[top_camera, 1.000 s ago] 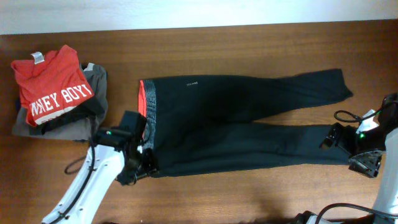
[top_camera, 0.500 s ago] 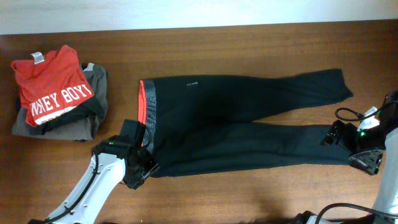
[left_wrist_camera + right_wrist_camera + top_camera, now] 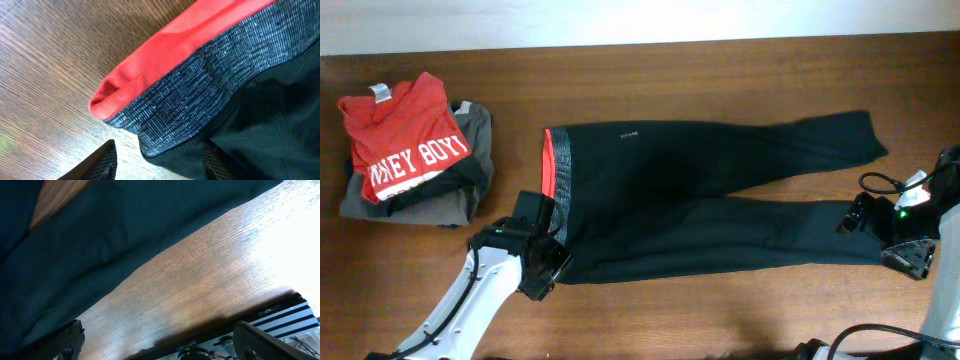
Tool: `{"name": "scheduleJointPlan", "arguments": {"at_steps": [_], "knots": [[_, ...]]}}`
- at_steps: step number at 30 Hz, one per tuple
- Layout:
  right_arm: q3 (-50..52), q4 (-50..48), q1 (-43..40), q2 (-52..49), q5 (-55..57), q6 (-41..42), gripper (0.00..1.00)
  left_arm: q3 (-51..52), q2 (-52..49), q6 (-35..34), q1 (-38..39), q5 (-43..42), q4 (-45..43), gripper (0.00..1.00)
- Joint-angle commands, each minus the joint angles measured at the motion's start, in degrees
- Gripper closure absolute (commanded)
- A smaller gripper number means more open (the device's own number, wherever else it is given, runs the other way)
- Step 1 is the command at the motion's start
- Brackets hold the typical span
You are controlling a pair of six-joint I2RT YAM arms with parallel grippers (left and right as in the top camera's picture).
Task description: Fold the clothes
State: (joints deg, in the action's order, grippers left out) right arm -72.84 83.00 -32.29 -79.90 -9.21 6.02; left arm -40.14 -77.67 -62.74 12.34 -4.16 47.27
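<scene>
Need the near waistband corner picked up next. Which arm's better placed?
Left. The left gripper straddles the trousers' waistband corner, jaws apart; the right gripper sits by the cuff at the opposite end.

Soft, even light from above; glare at the right wrist.
The table (image 3: 720,70) is lit evenly overhead, with only faint shadows cast. The trousers (image 3: 700,190) are rendered as near-featureless black. Its wood is washed out by glare in the right wrist view, whose lower edge is blurred.
</scene>
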Motion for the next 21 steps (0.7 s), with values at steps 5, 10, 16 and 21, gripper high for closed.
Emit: {"name": "scheduleJointPlan", "arguments": {"at_steps": [5, 10, 16, 21], "knots": [[0.31, -0.15, -0.35, -0.2, -0.72, 0.17, 0.01, 2.6, 0.92, -7.13, -0.42, 2.69, -1.22, 0.46], [0.31, -0.17, -0.35, -0.2, -0.7, 0.17, 0.01, 3.69, 0.87, -7.13, -0.39, 2.75, -1.66, 0.47], [0.31, -0.17, -0.35, -0.2, -0.7, 0.17, 0.01, 5.16, 0.87, -7.1, -0.39, 4.04, -2.64, 0.53], [0.31, -0.15, -0.35, -0.2, -0.7, 0.17, 0.01, 9.42, 0.87, -7.1, -0.39, 4.2, -10.14, 0.63]]}}
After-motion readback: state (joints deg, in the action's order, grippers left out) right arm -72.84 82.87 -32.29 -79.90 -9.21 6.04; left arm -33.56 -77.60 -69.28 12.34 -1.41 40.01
